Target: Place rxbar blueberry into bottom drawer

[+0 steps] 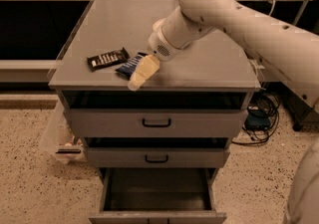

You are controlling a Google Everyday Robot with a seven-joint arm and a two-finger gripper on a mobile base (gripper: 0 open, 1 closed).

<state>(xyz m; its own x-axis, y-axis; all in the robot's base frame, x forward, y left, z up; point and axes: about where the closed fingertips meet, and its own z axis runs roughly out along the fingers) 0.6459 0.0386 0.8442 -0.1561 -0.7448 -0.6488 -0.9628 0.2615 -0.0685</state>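
The robot's pale arm (pixel 224 14) is reaching in from the far right and bending down over the grey surface (pixel 199 68) of the cabinet. Its tool (pixel 141 74) is hanging low near the front edge, left of the middle. The tool's yellowish end is pointing down toward the near left and is overlapping the right end of the rxbar blueberry (pixel 128 64). Whether the tool is spread, pressed together or pinching the bar cannot be told from this angle. The rxbar blueberry, in its dark blue wrapper, is lying on the surface close to the near edge, slanting from near left to far right. Just to its left a black-brown bar (pixel 107 58) is lying flat, apart from the tool. Below the surface, the top drawer (pixel 156 122) and the middle drawer (pixel 156 158) are sitting further in, each showing a black handle. Under them the bottom drawer (pixel 157 215) is standing pulled out toward the near side, showing its dark interior, well below and apart from the bar. On the speckled floor (pixel 30 168), dark cables (pixel 259 118) are lying to the right of the cabinet
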